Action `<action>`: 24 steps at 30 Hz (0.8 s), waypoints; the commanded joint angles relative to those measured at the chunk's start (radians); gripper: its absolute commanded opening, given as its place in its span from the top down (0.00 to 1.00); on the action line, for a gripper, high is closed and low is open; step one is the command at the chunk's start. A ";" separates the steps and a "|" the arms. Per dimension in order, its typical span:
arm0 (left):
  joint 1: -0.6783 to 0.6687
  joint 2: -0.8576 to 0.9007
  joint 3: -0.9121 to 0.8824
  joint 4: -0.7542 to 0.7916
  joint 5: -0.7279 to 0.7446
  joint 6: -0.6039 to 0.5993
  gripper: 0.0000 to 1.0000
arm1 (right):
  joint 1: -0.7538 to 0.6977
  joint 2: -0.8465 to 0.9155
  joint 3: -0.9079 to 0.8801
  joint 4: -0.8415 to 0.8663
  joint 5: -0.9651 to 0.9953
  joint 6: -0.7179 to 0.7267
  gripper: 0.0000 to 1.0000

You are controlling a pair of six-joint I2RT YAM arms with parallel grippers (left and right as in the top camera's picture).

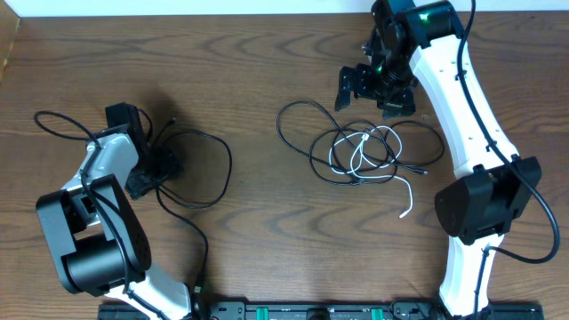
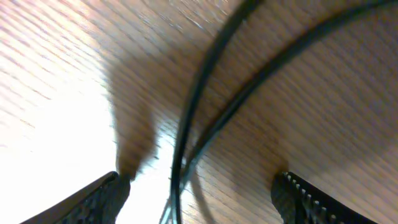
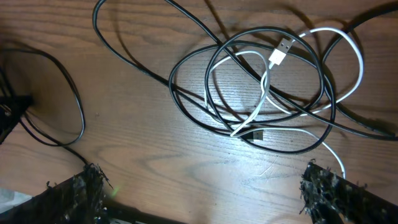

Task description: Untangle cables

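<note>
Counter: brown wood grain | white cable, flat plug seen by wrist only, looped through thin black cable mid-counter | second black cable between spread left tool | right tool spread, empty

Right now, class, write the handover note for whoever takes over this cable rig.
Left gripper: open, down low, with a black cable running between its fingers, not clamped.
Right gripper: open and empty, above the tangle.
Done: that black cable lies apart on the left side.
Left: in the tangle, the white cable and black loops are threaded through each other and need separating.
</note>
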 commanded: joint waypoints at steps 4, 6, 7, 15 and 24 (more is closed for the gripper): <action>0.011 0.048 -0.028 0.002 -0.154 -0.005 0.44 | 0.006 -0.032 0.008 -0.003 0.002 -0.012 0.01; 0.011 0.048 -0.028 0.002 -0.155 -0.005 0.47 | 0.006 -0.032 0.008 -0.003 0.002 -0.012 0.01; 0.011 0.048 -0.028 0.002 -0.155 -0.005 0.47 | 0.006 -0.032 0.008 -0.003 0.002 -0.012 0.01; 0.011 0.048 -0.028 0.018 -0.155 -0.005 0.66 | 0.006 -0.032 0.008 -0.003 0.002 -0.012 0.01; 0.011 0.050 -0.058 0.052 -0.154 -0.006 0.92 | 0.011 -0.032 0.008 -0.003 0.002 -0.012 0.01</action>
